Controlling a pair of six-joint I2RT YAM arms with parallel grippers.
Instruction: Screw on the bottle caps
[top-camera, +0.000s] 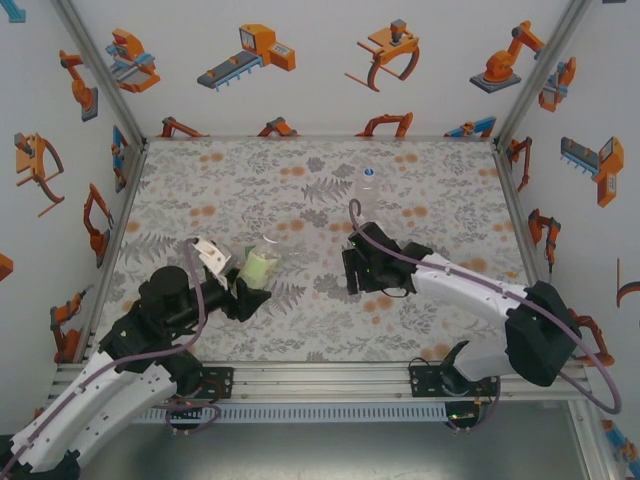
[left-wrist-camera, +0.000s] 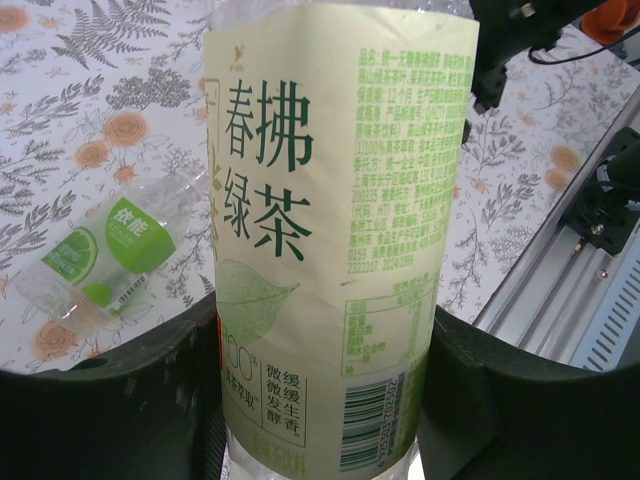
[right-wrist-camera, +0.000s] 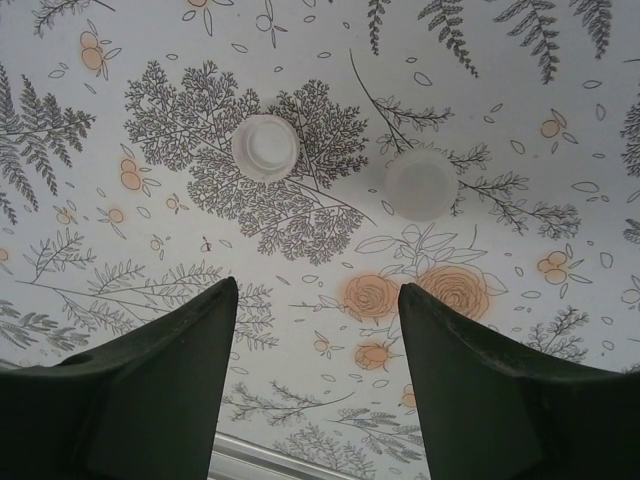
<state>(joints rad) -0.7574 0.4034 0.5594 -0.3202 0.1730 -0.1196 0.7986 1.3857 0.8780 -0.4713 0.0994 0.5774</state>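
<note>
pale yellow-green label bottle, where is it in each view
top external: the pale-label bottle is left of centre, in the left gripper.
left wrist: it stands in the middle, label facing the camera, between the fingers.
right wrist: this camera looks down at two loose caps on the cloth.
shared landmark: the floral tablecloth.
</note>
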